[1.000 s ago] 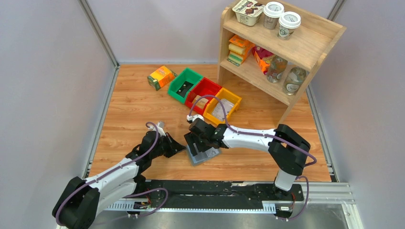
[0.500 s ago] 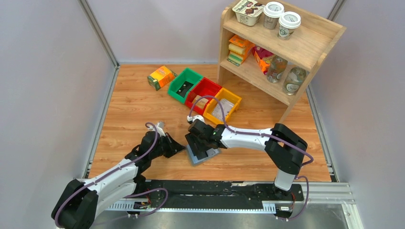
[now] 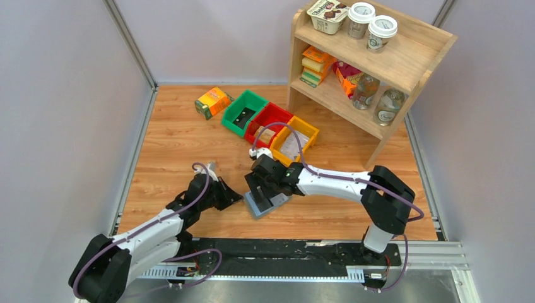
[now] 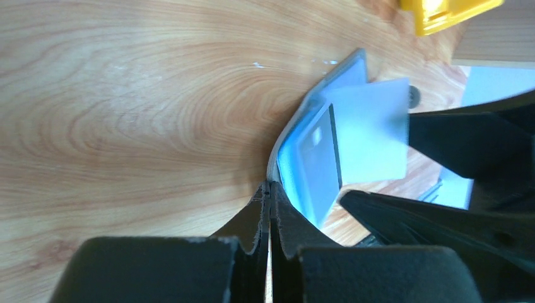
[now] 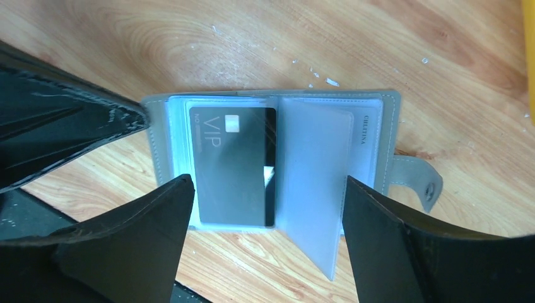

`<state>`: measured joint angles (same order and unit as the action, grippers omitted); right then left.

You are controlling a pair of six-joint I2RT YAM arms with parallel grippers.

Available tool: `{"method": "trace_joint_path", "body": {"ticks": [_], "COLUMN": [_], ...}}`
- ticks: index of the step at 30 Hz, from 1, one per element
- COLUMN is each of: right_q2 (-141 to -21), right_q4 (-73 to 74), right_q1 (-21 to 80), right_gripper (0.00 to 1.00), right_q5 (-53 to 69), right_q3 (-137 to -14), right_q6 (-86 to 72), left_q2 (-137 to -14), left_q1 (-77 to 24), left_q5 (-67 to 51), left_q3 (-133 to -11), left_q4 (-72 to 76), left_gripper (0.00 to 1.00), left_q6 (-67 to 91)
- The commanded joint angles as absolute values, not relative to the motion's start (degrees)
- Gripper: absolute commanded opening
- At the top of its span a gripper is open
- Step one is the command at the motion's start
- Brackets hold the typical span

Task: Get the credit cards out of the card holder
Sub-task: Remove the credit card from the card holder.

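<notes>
Black credit card (image 5: 233,167) targeted: pinning card holder (image 5: 372,126) edge with closed left gripper (image 4: 270,189) for access, straddling with wide, empty right gripper (image 5: 265,189).

right gripper (image 3: 262,190) crept a bit up the frame over the card holder (image 3: 258,207), right arm (image 3: 340,180) elbow swung further right

top: high, far, looking down
left wrist: low, close, sideways
right wrist: overhead, close
shared: holder (image 5: 315,164)
</notes>
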<state>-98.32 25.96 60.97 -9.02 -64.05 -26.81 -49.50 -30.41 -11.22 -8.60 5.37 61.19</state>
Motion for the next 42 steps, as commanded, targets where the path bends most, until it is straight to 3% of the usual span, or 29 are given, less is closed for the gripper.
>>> {"method": "trace_joint_path", "body": {"ticks": [1, 8, 11, 15, 20, 25, 32, 37, 42], "right_q2": [-93.61, -89.39, -87.63, -86.22, -85.78, -88.76, -92.98, -95.53, -97.90], "right_q4": [25.05, 25.49, 24.35, 18.83, 6.79, -2.26, -6.59, -7.91, -8.88], "right_q1": [60.73, 60.12, 59.07, 54.86, 49.84, 46.94, 46.05, 45.53, 45.09], "right_gripper": [0.88, 0.93, 0.89, 0.71, 0.52, 0.48, 0.42, 0.39, 0.38], "right_q5": [-10.19, -12.92, -12.05, -1.79, 11.76, 17.83, 21.00, 21.27, 22.67], "right_q3": [-64.16, -62.85, -61.44, -57.40, -50.46, -46.68, -45.53, -44.83, -44.47], "right_q6": [-25.75, -25.31, -25.49, -27.15, -31.64, -36.20, -38.32, -38.85, -39.02], "left_q2": [-52.64, -59.23, -59.76, -58.72, -56.08, -54.32, -61.86, -67.40, -70.31], "left_q1": [-30.50, -30.32, -30.32, -30.15, -30.59, -34.71, -38.41, -38.58, -38.58], "left_q5": [-8.09, -5.63, -2.21, 2.89, 4.93, 1.77, -3.77, -5.97, -6.85], "left_q3": [-11.60, -16.51, -19.59, -24.87, -30.06, -29.71, -26.55, -24.79, -23.03], "left_q4": [3.43, 1.15, -4.37, -12.71, -20.47, -18.64, -9.59, -4.76, -2.03], "left_gripper": [0.00, 0.01, 0.12, 0.28, 0.35, 0.34, 0.27, 0.13, 0.08], "left_q6": [58.45, 55.73, 52.49, 49.14, 48.34, 52.28, 57.21, 59.59, 61.43]}}
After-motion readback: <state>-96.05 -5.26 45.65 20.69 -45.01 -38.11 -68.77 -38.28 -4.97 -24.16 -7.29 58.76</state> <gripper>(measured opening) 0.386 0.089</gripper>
